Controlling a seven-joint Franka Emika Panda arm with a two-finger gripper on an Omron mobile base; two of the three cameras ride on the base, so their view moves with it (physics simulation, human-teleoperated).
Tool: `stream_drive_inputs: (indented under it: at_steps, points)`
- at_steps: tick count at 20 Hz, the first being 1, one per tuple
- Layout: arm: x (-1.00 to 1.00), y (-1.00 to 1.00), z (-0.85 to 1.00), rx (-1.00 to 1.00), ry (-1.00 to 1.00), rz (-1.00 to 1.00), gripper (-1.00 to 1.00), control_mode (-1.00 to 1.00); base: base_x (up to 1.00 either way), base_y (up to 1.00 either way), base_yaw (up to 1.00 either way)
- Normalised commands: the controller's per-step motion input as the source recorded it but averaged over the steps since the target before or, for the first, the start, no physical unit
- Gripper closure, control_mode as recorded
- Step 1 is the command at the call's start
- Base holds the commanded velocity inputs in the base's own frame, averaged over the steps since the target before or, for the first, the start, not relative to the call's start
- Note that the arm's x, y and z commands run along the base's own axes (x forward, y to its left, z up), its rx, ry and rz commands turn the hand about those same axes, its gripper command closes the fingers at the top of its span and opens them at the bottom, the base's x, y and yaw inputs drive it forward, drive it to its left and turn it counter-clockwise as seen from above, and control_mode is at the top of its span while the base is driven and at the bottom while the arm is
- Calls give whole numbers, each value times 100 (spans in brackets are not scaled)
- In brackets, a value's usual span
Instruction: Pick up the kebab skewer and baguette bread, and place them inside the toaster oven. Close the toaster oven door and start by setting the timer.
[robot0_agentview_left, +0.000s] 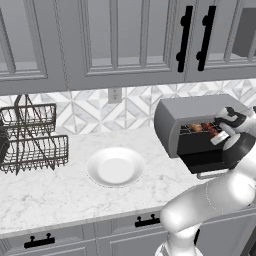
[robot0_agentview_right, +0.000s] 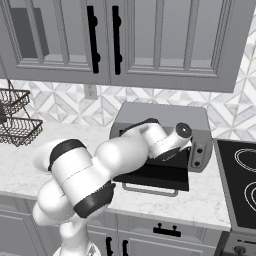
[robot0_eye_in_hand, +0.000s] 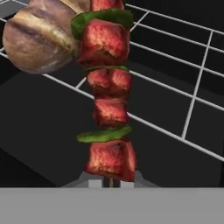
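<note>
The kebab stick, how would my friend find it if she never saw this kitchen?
Find the grey toaster oven on the counter, its door hanging open. On the wire rack inside, beside the round brown baguette bread, is the kebab skewer: red meat chunks with green slices between.

Even, flat rendered light; no visible lamp. Both base views moderately bright, soft-edged, low resolution. Counter (robot0_agentview_left: 60, 190) pale, evenly lit. Plate (robot0_agentview_left: 116, 167) casts a faint soft shadow round its rim. Rack (robot0_agentview_left: 30, 140) wires jagged, aliased. Toaster oven (robot0_agentview_left: 192, 112) interior dark, its top a smooth grey gradient. Arm (robot0_agentview_right: 120, 155) shows broad soft highlights, no hard glare. Stovetop (robot0_agentview_right: 240, 185) near black. Hand view close-up: skewer (robot0_eye_in_hand: 109, 105) and bread (robot0_eye_in_hand: 41, 37) look coarse, blurry-textured; oven rack wires (robot0_eye_in_hand: 197, 87) stay crisp against deep shadow. No edge distortion.
</note>
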Motion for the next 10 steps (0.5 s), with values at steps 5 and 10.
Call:
stream_drive_inputs:
  at_steps: [5, 10]
  points:
    - [31, -3, 39, 8, 0, -7, 100, -100, 0, 0, 0]
    - [2, -41, 49, 8, 6, -6, 100, -100, 0, 0, 0]
